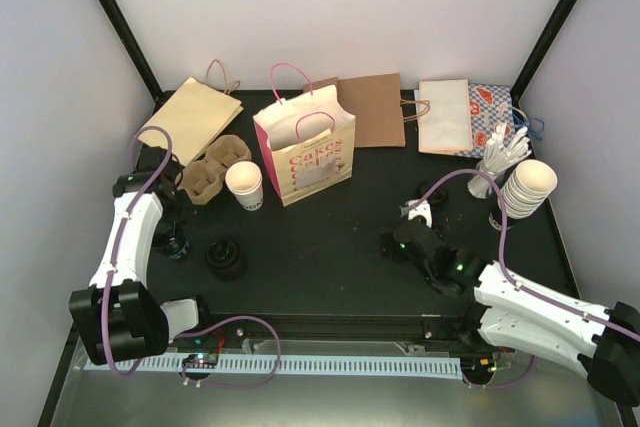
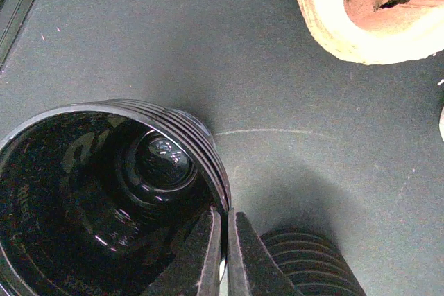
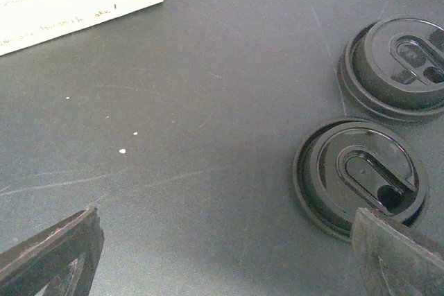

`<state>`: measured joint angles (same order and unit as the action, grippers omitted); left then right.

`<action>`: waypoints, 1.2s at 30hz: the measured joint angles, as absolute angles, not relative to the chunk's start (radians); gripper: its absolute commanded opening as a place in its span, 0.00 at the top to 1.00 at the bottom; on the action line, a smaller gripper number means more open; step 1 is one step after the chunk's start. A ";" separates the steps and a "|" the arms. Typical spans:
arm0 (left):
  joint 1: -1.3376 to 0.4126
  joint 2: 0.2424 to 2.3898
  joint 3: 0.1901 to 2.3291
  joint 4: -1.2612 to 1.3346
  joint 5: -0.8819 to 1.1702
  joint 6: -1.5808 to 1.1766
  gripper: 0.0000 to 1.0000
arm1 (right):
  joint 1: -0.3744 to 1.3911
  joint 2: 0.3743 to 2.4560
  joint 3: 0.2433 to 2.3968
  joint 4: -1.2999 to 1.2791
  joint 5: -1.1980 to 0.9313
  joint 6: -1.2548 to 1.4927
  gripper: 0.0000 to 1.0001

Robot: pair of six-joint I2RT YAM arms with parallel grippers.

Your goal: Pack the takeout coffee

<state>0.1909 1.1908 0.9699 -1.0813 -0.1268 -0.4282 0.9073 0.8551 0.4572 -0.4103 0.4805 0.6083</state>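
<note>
The takeout coffee, a small white paper cup [image 1: 244, 185], stands upright just left of the open cream-and-pink paper bag [image 1: 305, 152]. My left gripper [image 1: 176, 239] is low over the table, left of and nearer than the cup. In the left wrist view it [image 2: 225, 216] is shut, pinching the rim of a deep, open cup [image 2: 104, 192]. My right gripper [image 1: 392, 244] hovers open and empty over the mat at centre right. In the right wrist view it [image 3: 229, 230] has two single black lids [image 3: 361, 175] beside its right finger.
A black lid stack [image 1: 225, 257] sits right of the left gripper. A brown cup carrier [image 1: 215, 169] is left of the cup. Flat paper bags [image 1: 370, 107] lie at the back. A tall stack of cream cups [image 1: 527, 187] and white stirrers [image 1: 500, 155] stand at right.
</note>
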 measured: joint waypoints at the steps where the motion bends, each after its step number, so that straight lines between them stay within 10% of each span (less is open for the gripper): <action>1: 0.191 1.191 0.970 -1.082 -0.126 -0.427 0.99 | 0.907 0.857 0.457 -0.410 0.480 0.608 0.00; 36: 0.191 1.174 1.012 -1.119 -0.122 -0.419 0.98 | 0.907 0.865 0.458 -0.410 0.480 0.608 0.00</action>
